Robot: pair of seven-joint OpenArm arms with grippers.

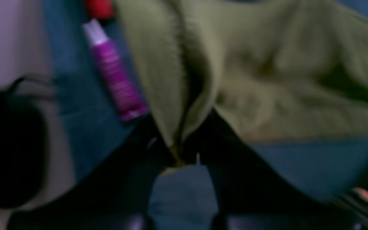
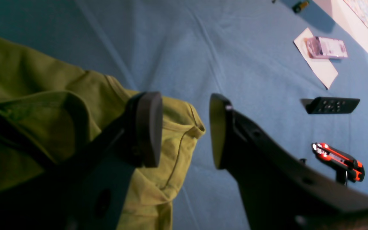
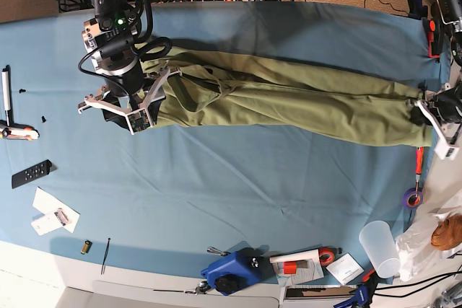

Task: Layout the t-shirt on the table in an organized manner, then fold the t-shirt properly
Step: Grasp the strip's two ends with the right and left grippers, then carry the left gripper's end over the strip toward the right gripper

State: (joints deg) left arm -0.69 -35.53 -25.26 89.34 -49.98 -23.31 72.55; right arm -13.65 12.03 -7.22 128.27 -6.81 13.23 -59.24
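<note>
The olive-green t-shirt (image 3: 289, 102) lies stretched in a long band across the blue-clothed table (image 3: 216, 185). At its right end, by the table's edge, my left gripper (image 3: 433, 117) is shut on the cloth. The blurred left wrist view shows the t-shirt (image 1: 267, 70) bunching into the closed left gripper (image 1: 177, 156). My right gripper (image 3: 126, 110) hovers over the shirt's left end. In the right wrist view the right gripper (image 2: 182, 131) stands open; the t-shirt (image 2: 43, 111) lies under its left finger (image 2: 149, 127) and nothing is clamped.
A black remote (image 2: 331, 105), an orange-black utility knife (image 2: 337, 158) and a paper with a small packet (image 2: 326, 48) lie on the cloth beside the right gripper. A purple tube (image 1: 117, 73) lies by the left gripper. A plastic cup (image 3: 379, 247) and a blue tool (image 3: 231, 272) sit at the near edge.
</note>
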